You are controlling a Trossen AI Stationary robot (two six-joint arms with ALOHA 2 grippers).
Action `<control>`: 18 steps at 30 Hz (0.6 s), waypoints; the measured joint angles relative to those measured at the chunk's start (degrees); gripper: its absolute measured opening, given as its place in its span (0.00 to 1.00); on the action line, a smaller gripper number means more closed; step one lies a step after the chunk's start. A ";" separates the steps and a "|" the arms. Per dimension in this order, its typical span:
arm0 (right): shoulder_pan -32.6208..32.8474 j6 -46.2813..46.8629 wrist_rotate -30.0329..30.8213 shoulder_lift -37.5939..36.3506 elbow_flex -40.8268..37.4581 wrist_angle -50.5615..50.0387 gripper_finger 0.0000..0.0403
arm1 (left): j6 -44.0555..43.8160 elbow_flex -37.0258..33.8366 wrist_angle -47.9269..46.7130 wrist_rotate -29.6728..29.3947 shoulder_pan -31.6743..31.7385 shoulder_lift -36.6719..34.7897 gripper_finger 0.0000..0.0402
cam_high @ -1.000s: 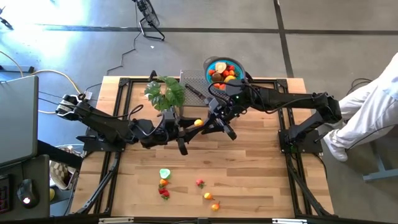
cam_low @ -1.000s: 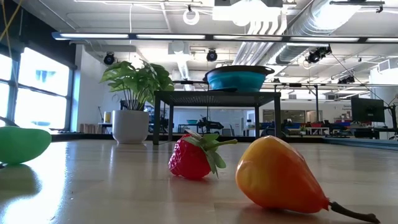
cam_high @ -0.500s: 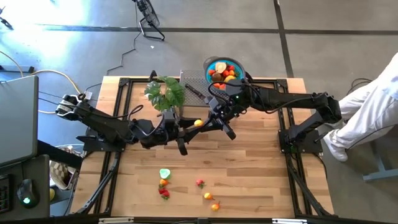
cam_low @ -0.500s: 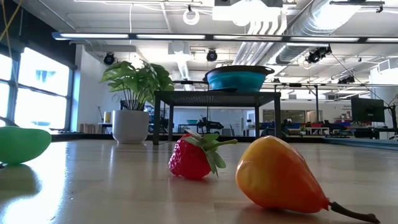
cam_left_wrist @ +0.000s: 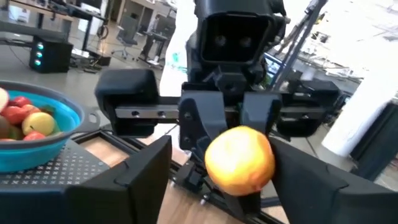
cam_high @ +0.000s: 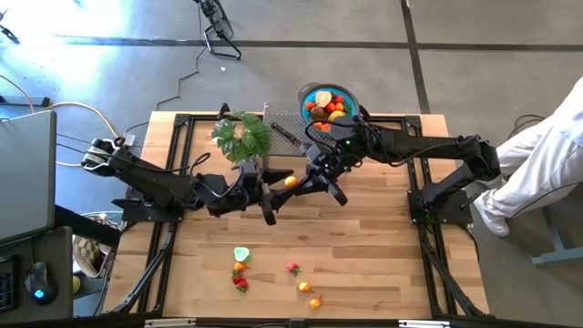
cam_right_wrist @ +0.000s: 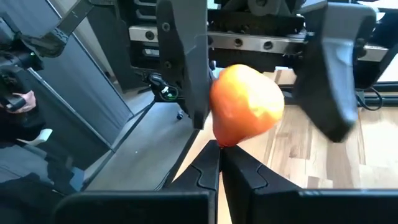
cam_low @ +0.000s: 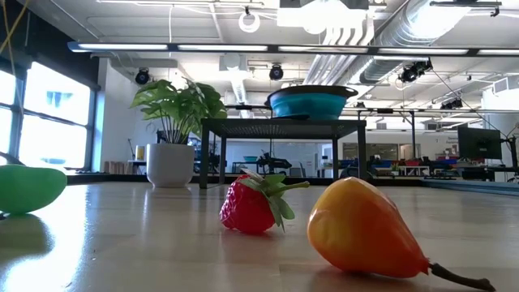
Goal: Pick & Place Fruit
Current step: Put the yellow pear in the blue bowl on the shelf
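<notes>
My right gripper (cam_right_wrist: 219, 163) pinches the orange fruit (cam_right_wrist: 246, 104) at its lower tip, between my left gripper's (cam_left_wrist: 214, 165) parted fingers; I should withdraw left straight, avoiding knocks.

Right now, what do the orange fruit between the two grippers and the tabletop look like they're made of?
Orange fruit: likely moulded plastic or foam; smooth, semi-matte skin with a soft highlight. Tabletop: wood, butcher-block style; pale joined strips with visible grain and a light sheen in the low view.

Grey floor (cam_high: 474, 55), windows (cam_low: 49, 113), ceiling ducts (cam_low: 365, 32).
</notes>
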 joint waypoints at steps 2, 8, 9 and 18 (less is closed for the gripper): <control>-0.70 0.16 -0.04 0.00 0.00 -0.02 0.01 | -0.01 -0.03 0.21 -0.32 0.08 -0.42 0.64; -3.98 0.63 0.05 0.00 0.00 -1.54 0.01 | 0.62 -0.04 0.53 -0.53 1.60 -2.11 0.65; -4.64 0.59 0.07 0.00 0.00 -1.97 0.01 | 1.40 -0.04 0.54 -0.50 2.06 -2.45 0.65; -14.46 -0.03 1.58 0.00 0.00 -6.13 0.01 | 4.52 -0.02 0.23 -0.33 3.76 -3.64 0.65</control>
